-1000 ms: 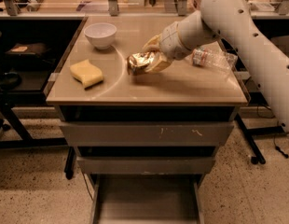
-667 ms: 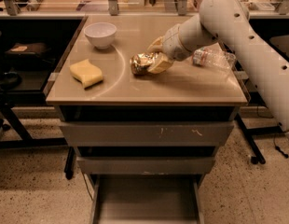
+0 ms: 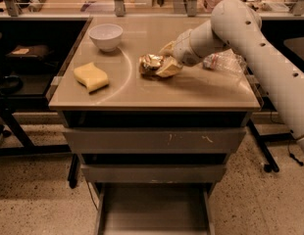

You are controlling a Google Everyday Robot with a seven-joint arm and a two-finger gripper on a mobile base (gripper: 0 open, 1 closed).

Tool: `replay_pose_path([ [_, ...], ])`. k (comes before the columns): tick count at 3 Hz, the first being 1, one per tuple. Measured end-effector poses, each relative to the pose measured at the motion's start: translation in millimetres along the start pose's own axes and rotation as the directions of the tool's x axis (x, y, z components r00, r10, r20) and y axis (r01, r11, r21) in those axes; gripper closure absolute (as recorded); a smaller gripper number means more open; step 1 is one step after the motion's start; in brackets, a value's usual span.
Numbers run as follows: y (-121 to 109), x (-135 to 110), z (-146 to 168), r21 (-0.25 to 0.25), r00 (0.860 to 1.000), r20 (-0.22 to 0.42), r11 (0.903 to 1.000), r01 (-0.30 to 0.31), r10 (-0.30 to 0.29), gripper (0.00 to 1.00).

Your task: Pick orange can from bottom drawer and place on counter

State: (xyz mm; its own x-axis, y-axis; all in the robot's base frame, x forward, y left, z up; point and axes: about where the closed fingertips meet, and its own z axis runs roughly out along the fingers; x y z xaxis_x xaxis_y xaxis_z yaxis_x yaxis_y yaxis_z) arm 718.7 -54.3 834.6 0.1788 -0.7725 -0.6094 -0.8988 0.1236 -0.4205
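In the single camera view, the gripper (image 3: 162,60) sits just right of the frame's centre, low over the glossy beige surface (image 3: 191,89) on top of the grey cabinet. Its pale fingers (image 3: 169,68) are closed on the orange can (image 3: 149,63), one above and one below the can's right-hand end as I see it. The can sticks out from them toward the left of the frame. Its long axis looks roughly level and runs left to right, so it is on its side rather than upright. I can't tell whether it rests on the surface or hangs just clear of it.

That contact is what the next move turns on, as I judge it. The can is already over the surface, well in from every edge, so what remains is to settle it, let go and draw back toward the right of the frame.

The can is thin shiny metal, gold-orange with dark markings, and it looks crumpled. On its side on a slick top, I'd expect it to roll when freed.

A white bowl (image 3: 106,35) stands at upper left, well apart from the can. A soft yellow sponge (image 3: 91,77) lies below the bowl. A clear plastic bottle (image 3: 224,62) lies to the right, behind the white arm (image 3: 250,38). The bottom drawer (image 3: 154,212) stands open at the foot of the frame, showing a flat grey floor with nothing on it.
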Motion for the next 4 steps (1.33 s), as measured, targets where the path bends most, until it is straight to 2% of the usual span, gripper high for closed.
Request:
replay_pose_path([
  [1,0.0,0.0,0.0,0.000,1.000,0.000,1.0000,0.000,0.000,0.81],
  [4,0.0,0.0,0.1,0.000,1.000,0.000,1.0000,0.000,0.000,0.13],
])
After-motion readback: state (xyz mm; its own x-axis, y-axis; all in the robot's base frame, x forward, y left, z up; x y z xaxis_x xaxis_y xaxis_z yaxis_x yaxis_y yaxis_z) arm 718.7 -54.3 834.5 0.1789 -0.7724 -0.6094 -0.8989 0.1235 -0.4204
